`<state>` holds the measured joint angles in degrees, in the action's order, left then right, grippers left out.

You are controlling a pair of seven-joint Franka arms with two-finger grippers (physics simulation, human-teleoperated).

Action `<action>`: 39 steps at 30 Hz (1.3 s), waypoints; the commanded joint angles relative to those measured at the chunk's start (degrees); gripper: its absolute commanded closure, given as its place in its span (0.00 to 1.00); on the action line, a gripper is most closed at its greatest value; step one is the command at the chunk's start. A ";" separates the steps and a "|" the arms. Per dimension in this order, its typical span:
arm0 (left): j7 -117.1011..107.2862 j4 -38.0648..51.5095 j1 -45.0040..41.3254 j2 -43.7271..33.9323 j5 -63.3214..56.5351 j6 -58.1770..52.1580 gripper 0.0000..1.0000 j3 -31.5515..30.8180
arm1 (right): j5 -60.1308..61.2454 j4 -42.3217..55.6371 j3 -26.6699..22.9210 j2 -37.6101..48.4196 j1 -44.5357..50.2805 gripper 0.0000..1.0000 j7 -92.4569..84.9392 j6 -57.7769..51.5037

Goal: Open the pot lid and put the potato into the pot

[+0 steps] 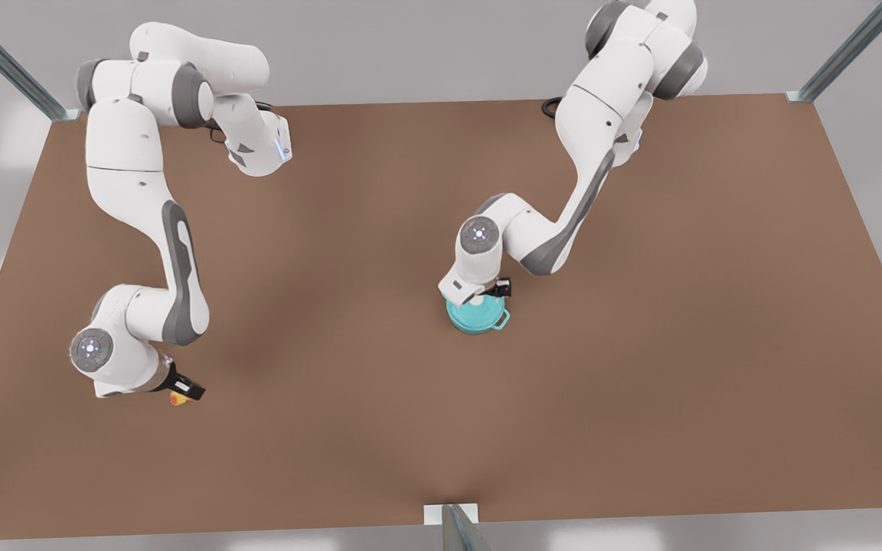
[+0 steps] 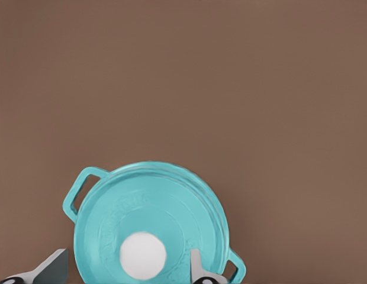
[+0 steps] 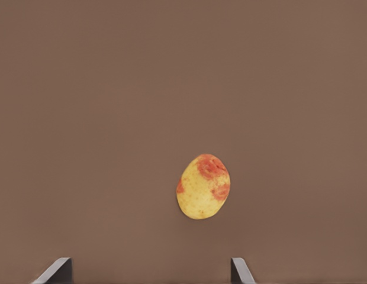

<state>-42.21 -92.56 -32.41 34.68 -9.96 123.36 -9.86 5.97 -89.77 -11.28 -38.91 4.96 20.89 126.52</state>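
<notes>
Table: flat, matte brown, fills most of the front view.

Pot: small, round, glossy teal, two loop handles; sits right of centre in the front view. The lid is still seated on it: a flat teal disc as wide as the pot, with faint raised rings and a smooth white knob at its centre.

Left end effector: directly over the lid. In the left wrist view the fingers are spread, one on each side of the knob, not yet touching it.

Right end effector: lower left of the front view, above the potato. Fingers apart, nothing held.

Potato: small oval lump, yellow with reddish patches, lying on the table well apart from the pot.

Step in hand, as I judge it: grip the knob. Centre the fingers on the knob, lower squarely, close firmly, since a smooth round knob may slip, then lift straight up to clear the rim.
</notes>
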 commanded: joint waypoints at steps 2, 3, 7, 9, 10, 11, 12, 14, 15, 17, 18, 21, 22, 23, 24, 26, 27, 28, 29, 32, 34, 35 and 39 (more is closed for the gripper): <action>-10.70 0.01 0.07 0.74 -1.03 0.66 0.00 0.11 | -0.26 0.04 -0.76 -1.34 -0.13 0.00 5.91 -0.30; -10.70 -0.69 -0.02 0.66 -1.03 0.74 0.00 0.11 | 0.18 0.04 -0.85 -1.43 -0.74 0.00 6.00 -0.30; -11.14 -1.75 -0.28 0.39 -1.12 1.80 0.00 0.02 | 1.15 1.96 -0.85 -3.01 -2.76 0.00 6.26 0.14; -11.31 -2.36 -0.37 0.66 -1.29 2.94 0.00 0.02 | 2.03 4.95 -0.85 -3.81 -2.85 0.00 6.18 -0.48; -11.32 -2.36 -0.55 0.66 -1.29 2.94 0.00 0.02 | 2.03 7.23 -0.85 -4.50 -2.85 0.00 6.18 -2.50; -11.23 -2.36 -0.55 0.83 -1.38 3.03 0.00 0.02 | 2.11 8.64 -0.85 -5.12 -2.77 0.00 6.26 -2.94; -11.32 -2.36 -0.64 1.18 -1.38 3.38 0.00 0.02 | 2.12 9.53 -0.76 -5.39 -2.77 0.00 6.26 -3.12; -11.32 -2.36 -0.64 1.27 -1.38 3.38 0.00 0.02 | 2.03 10.58 -0.68 -6.79 -2.77 0.00 6.26 -3.03; -11.32 -2.36 -0.64 1.45 -1.38 3.38 0.00 0.02 | 2.03 10.41 -0.68 -7.23 -2.77 0.00 6.26 -3.03; -11.31 -2.36 -0.64 1.80 -1.47 3.56 0.20 0.02 | 2.03 9.44 -0.68 -7.67 -2.06 0.00 6.26 -2.59; -11.23 -2.36 -0.64 1.80 -1.47 3.56 0.33 0.02 | 1.94 8.92 -0.68 -7.67 -2.06 0.00 6.26 -2.50; -11.14 -1.92 -0.55 1.62 -1.38 3.30 0.76 0.02 | 1.85 6.28 -0.59 -7.85 -1.97 0.00 6.26 -2.50; -11.05 -1.75 -0.55 1.45 -1.38 2.86 0.78 0.11 | 1.85 5.84 -0.68 -7.85 -2.06 0.00 6.26 -2.50; -10.88 -1.57 -0.55 0.92 -1.47 2.77 0.78 0.11 | 1.76 5.75 -0.68 -7.85 -2.15 0.00 6.26 -2.50; -10.88 -0.61 -0.55 0.83 -1.47 1.98 0.79 0.19 | 1.76 5.22 -0.68 -7.85 -2.33 0.00 6.09 -2.50; -10.79 2.30 0.42 1.01 -4.72 -1.89 0.79 0.37 | 1.68 4.87 -0.68 -7.94 -2.41 0.00 6.00 -2.41; -8.51 4.23 2.17 1.01 -4.81 -1.89 0.79 1.16 | 1.68 4.78 -0.68 -7.94 -2.41 0.00 5.91 -2.41; -5.18 5.81 5.24 1.10 -4.81 -1.89 0.79 1.25 | 1.59 4.96 -0.68 -8.29 -2.41 0.00 5.91 -2.41; 1.05 7.92 9.46 2.49 -4.55 -1.89 0.79 1.25 | 1.33 4.96 -0.68 -8.46 -2.76 0.00 5.74 -2.24; 14.26 14.95 18.00 12.08 -4.37 2.33 0.78 1.34 | 1.15 4.96 -0.68 -8.99 -2.85 0.00 5.65 -1.01; 15.66 17.33 18.88 15.68 -4.37 5.40 0.78 1.34 | 1.15 5.05 -0.68 -9.61 -2.94 0.00 5.65 -0.22; 16.02 17.33 18.88 16.21 -4.37 7.07 0.77 1.42 | 1.15 5.05 -0.68 -9.70 -3.20 0.00 5.65 -0.13; 29.55 23.47 22.21 7.52 1.24 -23.23 0.00 0.55 | 1.50 5.49 -0.59 -10.57 -3.03 0.00 5.74 0.31</action>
<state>-38.63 -70.95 -10.61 43.97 -11.45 119.94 -8.95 7.35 -84.39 -11.87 -49.34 1.92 26.31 126.02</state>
